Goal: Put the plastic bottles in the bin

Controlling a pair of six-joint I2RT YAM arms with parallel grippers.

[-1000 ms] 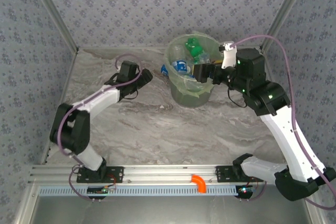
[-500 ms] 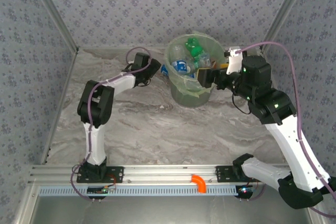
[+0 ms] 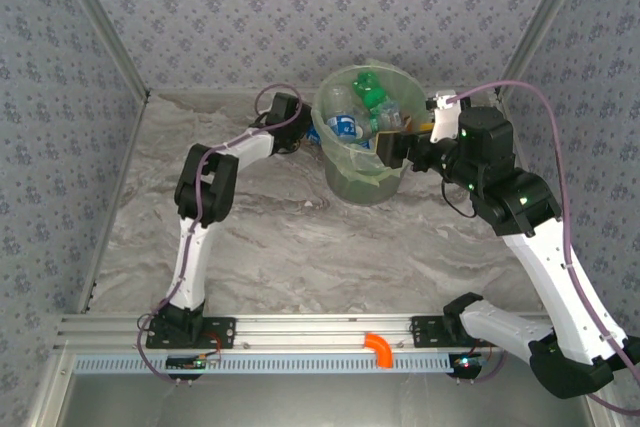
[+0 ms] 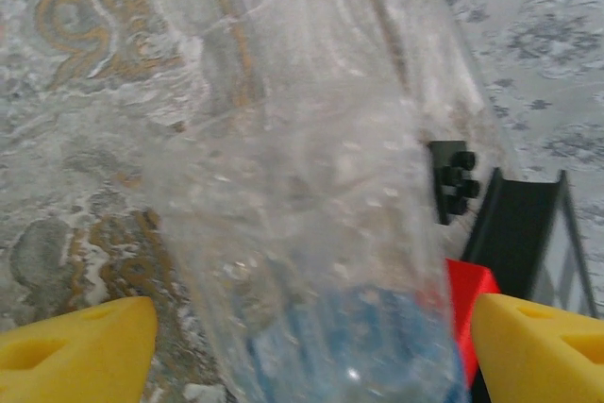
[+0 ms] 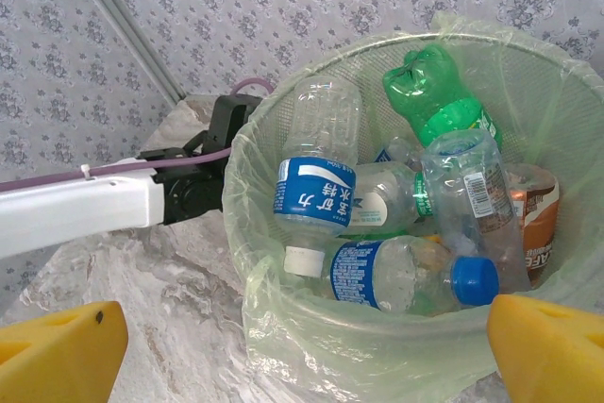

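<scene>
**Bottle within reach, bin filling.** Your left arm reaches across the grey marbled bench [image 3: 300,237] to its far edge. There the left pincer [image 4: 311,346] stands spread on either side of a clear plastic bottle with a blue label [image 4: 311,233]. The yellow fingertips [image 4: 75,346] flank the bottle without pinching it, and a sliver of bench shows between the bottle and one fingertip. In the overhead view that bottle lies on the bench just beside the left wall of the large round translucent yellow-green bin [image 3: 345,172]. The bin stands near the middle of the far edge.

Your right pincer [image 5: 304,346] hangs spread wide and empty at the bin's right rim, facing in over the pale plastic liner [image 5: 283,327]. Heaped inside the bin are:
- a crumpled green plastic bottle [image 5: 439,101], on the side farthest from the right pincer
- a clear bottle with a blue label and white cap [image 5: 316,186], tilted cap down
- a clear bottle with a blue cap [image 5: 406,271], lying on its side nearest the right pincer
- a clear bottle with a white barcode label [image 5: 472,205]
- a brown-labelled container [image 5: 533,214] against the bin's wall
</scene>
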